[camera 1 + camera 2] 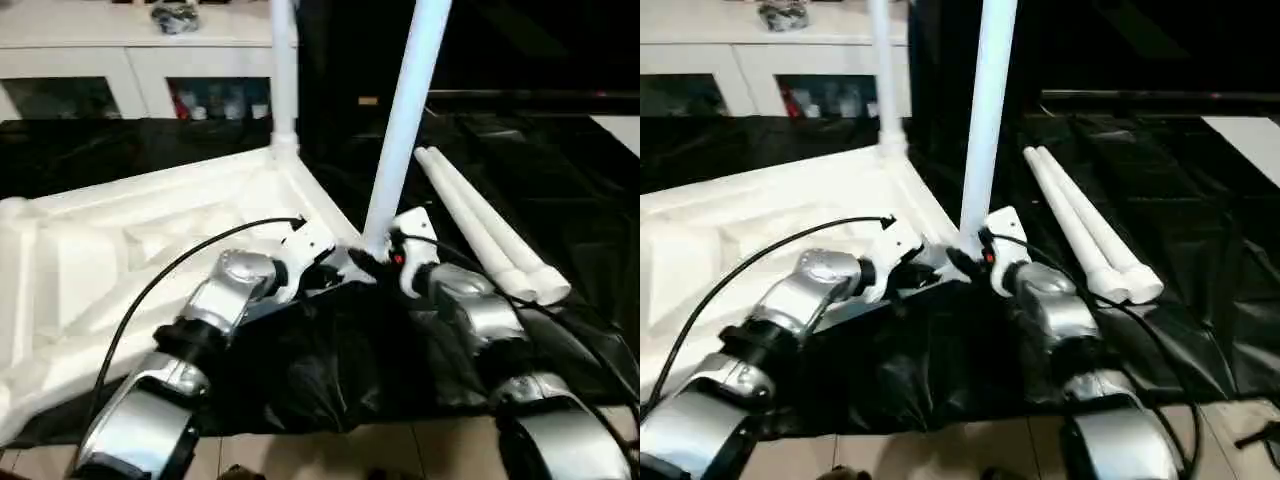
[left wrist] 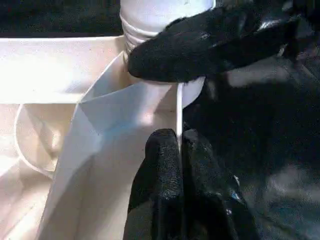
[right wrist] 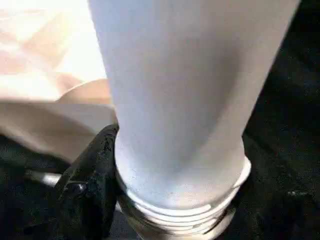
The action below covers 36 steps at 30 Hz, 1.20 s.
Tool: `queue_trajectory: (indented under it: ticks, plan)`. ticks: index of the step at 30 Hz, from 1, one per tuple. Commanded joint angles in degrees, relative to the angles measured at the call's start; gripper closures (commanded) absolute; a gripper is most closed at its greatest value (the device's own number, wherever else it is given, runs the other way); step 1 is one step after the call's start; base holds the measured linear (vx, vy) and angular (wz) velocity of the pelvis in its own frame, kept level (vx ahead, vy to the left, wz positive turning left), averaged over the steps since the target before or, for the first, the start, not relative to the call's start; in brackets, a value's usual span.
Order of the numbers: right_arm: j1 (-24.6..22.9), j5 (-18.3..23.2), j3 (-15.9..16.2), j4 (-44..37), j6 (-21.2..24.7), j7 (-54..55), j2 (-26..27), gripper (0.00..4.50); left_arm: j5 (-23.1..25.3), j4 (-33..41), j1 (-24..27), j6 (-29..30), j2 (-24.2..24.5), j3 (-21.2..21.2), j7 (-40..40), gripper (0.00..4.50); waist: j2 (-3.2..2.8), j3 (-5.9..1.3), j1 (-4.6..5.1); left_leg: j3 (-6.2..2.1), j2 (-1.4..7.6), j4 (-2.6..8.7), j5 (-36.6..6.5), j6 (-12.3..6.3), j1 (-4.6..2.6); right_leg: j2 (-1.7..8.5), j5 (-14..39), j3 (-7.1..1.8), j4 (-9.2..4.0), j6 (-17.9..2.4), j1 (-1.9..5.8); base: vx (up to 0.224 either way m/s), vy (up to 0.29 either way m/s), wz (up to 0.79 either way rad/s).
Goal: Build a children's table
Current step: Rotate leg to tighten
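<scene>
1 white ribbed tabletop (image 1: 120,260) lies upside down on black sheeting (image 1: 330,370). 4 legs: 2 standing legs (image 1: 405,110), 2 loose legs (image 1: 485,230) alongside. right gripper (image 1: 385,262) clasps the near leg's threaded base; left gripper (image 2: 177,150) pinches the top's rim.

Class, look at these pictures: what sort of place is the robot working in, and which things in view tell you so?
Probably an indoor room set up for assembly work, perhaps a lab or home. A white cabinet with glass doors stands behind, black sheeting covers the work area, and pale floor tiles show at the near edge.
</scene>
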<state>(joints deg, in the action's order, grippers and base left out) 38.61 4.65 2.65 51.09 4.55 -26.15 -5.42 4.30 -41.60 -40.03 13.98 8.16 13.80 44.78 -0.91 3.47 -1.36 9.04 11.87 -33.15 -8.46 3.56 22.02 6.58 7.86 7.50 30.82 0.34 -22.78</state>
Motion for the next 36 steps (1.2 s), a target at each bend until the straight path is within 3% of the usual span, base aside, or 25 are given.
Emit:
queue_trajectory:
  ticks: [1,2,3,5,10,14,16,19,21,23,26,28,30,34,35,36]
  plan:
    - [0.4,-1.68,1.99,4.25,-1.08,2.3,2.98,1.73,-2.96,1.69,-1.92,-2.17,-4.46,-0.49,-0.46,4.5,0.07,-3.59,0.74,-1.13,1.16,4.61,-35.08,1.4,-1.72,2.21,35.07,-0.32,-4.96,-3.79,2.19,0.0,0.0,0.0]
    - [1.05,-2.47,2.01,5.71,-2.8,3.22,3.3,1.73,-2.89,1.79,-1.7,-2.15,-4.84,-0.39,-0.26,4.5,0.02,-3.49,0.72,-1.09,1.12,4.63,-35.5,1.33,-1.93,2.18,34.94,-0.37,-5.08,-4.03,2.01,0.0,0.0,0.0]
    - [1.17,-2.22,1.69,5.98,-2.96,2.96,3.36,1.18,-2.9,1.95,-1.55,-2.2,-4.87,-0.25,0.06,4.5,0.28,-3.55,0.88,-0.9,0.94,4.45,-35.53,1.17,-2.24,2.31,34.58,-0.57,-5.13,-4.75,1.64,0.0,0.0,0.0]
    - [1.28,-0.19,0.3,5.91,-2.06,-0.59,3.3,1.04,-2.54,2.67,-0.86,-2.82,-4.49,0.55,1.03,4.5,0.56,-3.42,0.96,-0.65,0.7,4.28,-34.72,0.55,-2.27,2.34,35.05,-0.71,-5.36,-5.21,1.42,0.0,0.0,0.0]
    - [0.96,-0.43,1.06,5.36,-3.14,-5.56,1.55,0.57,-2.23,4.27,0.69,-3.42,-3.16,1.59,3.53,4.5,0.83,-3.65,0.54,-0.31,0.91,4.42,-31.36,-0.54,-1.71,2.59,33.42,-1.49,-4.7,-6.3,1.69,0.0,0.0,0.0]
    - [-0.03,-0.37,1.63,4.18,-5.27,-10.88,-1.24,0.5,-2.3,5.76,1.94,-4.27,-1.15,2.41,7.0,4.5,0.72,-3.89,-0.05,0.11,1.08,4.45,-28.95,-1.05,-1.66,2.63,29.36,-2.27,-4.07,-8.69,1.58,0.0,0.0,0.0]
    - [-1.37,-0.11,2.1,1.74,-5.61,-16.05,-3.4,0.5,-2.51,6.5,2.47,-4.94,0.38,3.1,9.95,4.5,0.56,-3.93,-0.92,0.53,1.04,4.41,-27.48,-1.59,-1.64,2.46,27.05,-2.78,-3.62,-9.61,1.55,0.0,0.0,0.0]
    - [-3.0,0.28,2.88,-1.43,-5.99,-21.55,-5.54,0.5,-2.8,7.11,2.89,-6.42,1.85,3.86,13.2,4.5,0.54,-4.2,-1.46,0.84,1.13,4.37,-24.2,-2.34,-1.29,2.35,22.66,-3.15,-2.95,-11.16,1.96,0.0,0.0,0.0]
    - [-4.74,1.07,3.89,-5.07,-5.63,-27.28,-7.76,0.5,-3.19,8.05,3.27,-6.87,3.29,4.37,16.39,4.5,0.29,-4.25,-1.97,1.03,1.23,4.26,-23.15,-2.66,-1.47,2.19,20.87,-3.24,-2.63,-12.17,1.98,0.0,0.0,0.0]
    - [-5.24,1.29,4.24,-6.08,-5.56,-28.91,-8.4,0.5,-3.3,8.4,3.41,-7.07,3.72,4.49,17.39,4.5,0.53,-4.28,-2.73,1.53,1.35,3.96,-22.43,-2.79,-1.82,2.08,20.55,-3.67,-2.23,-13.04,1.49,0.0,0.0,0.0]
    - [-9.1,2.41,7.62,-13.76,-4.25,-39.44,-13.22,0.5,-4.34,10.13,4.21,-8.68,6.32,5.53,24.08,4.5,0.57,-4.3,-3.39,1.65,1.47,3.91,-20.2,-3.24,-1.31,1.82,18.82,-3.97,-1.72,-13.01,1.83,0.0,0.0,0.0]
    - [-11.08,2.55,9.18,-17.73,-3.37,-44.0,-15.74,0.5,-4.45,10.33,4.32,-9.63,7.65,6.11,26.92,4.5,0.32,-4.43,-4.37,1.71,1.51,3.84,-19.84,-3.2,-1.61,1.68,19.23,-4.37,-1.66,-12.58,1.72,0.0,0.0,0.0]
    - [-12.13,2.67,10.02,-20.03,-2.54,-46.2,-17.05,0.5,-4.4,10.3,4.28,-10.07,8.4,6.46,28.23,4.5,0.26,-4.38,-4.48,1.61,1.55,4.04,-19.36,-2.95,-1.3,1.58,17.98,-4.37,-1.33,-13.23,1.86,0.0,0.0,0.0]
    - [-13.71,2.5,11.82,-23.66,-1.4,-49.78,-19.09,0.5,-4.5,10.2,3.93,-10.55,9.86,6.98,30.77,4.5,0.18,-4.21,-4.83,1.41,1.57,4.29,-21.98,-1.66,-1.57,1.65,21.68,-4.46,-1.61,-12.1,1.67,0.0,0.0,0.0]
    - [-13.84,2.49,12.07,-24.0,-1.2,-50.08,-19.31,0.77,-4.51,10.19,3.9,-10.66,10.03,7.02,31.18,4.5,0.23,-4.13,-4.79,1.4,1.56,4.38,-22.64,-1.4,-1.55,1.7,22.64,-4.49,-1.77,-11.83,1.63,0.0,0.0,0.0]
    - [-14.09,2.57,12.38,-24.81,-0.69,-50.37,-19.64,0.77,-4.57,10.14,3.85,-10.93,10.34,7.12,31.94,4.5,0.14,-4.13,-4.83,1.31,1.56,4.36,-22.86,-1.17,-1.57,1.73,22.92,-4.5,-1.76,-11.71,1.61,0.0,0.0,0.0]
